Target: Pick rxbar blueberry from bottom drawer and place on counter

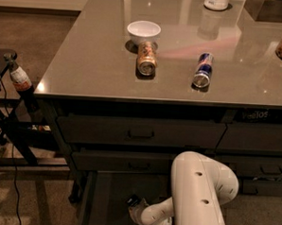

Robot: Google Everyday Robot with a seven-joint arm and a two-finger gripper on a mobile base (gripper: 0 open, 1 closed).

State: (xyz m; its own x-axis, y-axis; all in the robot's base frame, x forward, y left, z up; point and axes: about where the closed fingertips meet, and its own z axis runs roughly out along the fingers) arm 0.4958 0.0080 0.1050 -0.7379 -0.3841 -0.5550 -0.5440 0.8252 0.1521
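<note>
Camera view: gripper [135, 208] down in the open bottom drawer [109, 198], under the counter's [86, 73] near edge.
The white arm [198, 198] curls low, wrist on the drawer floor, and the pincer is closing. The small dark shape right at its tip looks like the rxbar blueberry [133, 199]. Up top, a gold can [146, 59] lies mid-counter with a white bowl [143, 31] just behind it, and a blue-silver can [203, 70] lies beside it toward the right edge.
</note>
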